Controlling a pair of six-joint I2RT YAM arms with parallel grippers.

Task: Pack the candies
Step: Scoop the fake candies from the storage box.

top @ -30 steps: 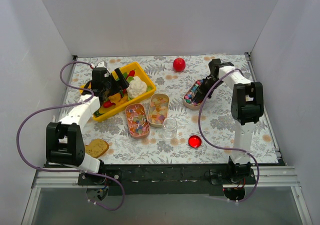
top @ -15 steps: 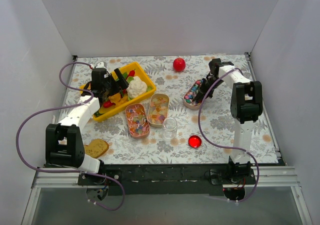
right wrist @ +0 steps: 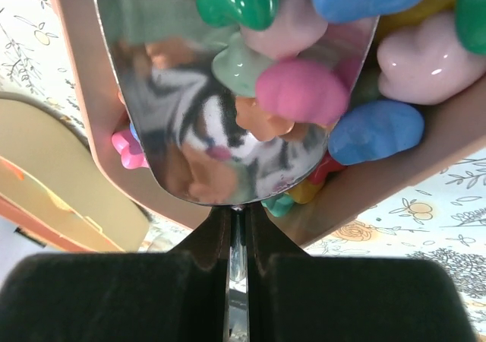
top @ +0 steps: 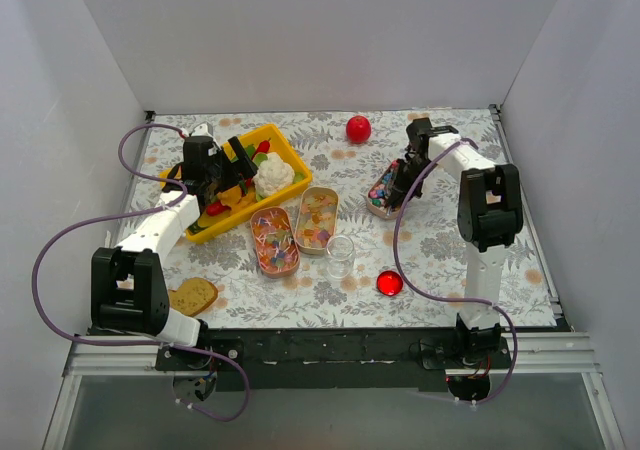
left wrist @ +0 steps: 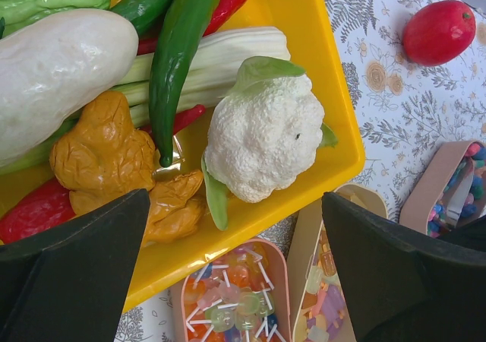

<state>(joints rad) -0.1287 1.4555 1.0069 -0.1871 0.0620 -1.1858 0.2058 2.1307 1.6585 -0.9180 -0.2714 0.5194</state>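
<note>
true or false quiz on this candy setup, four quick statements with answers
1. The right end effector is shut on a metal scoop dipped into a tin of candies. True.
2. The left end effector grips a toy. False: it is open above the vegetables in the yellow tray, holding nothing.
3. The red ball lies in the yellow tray. False: it lies on the table, beyond the tray.
4. A pink tin and a cream tin lie side by side next to the yellow tray. True.
</note>
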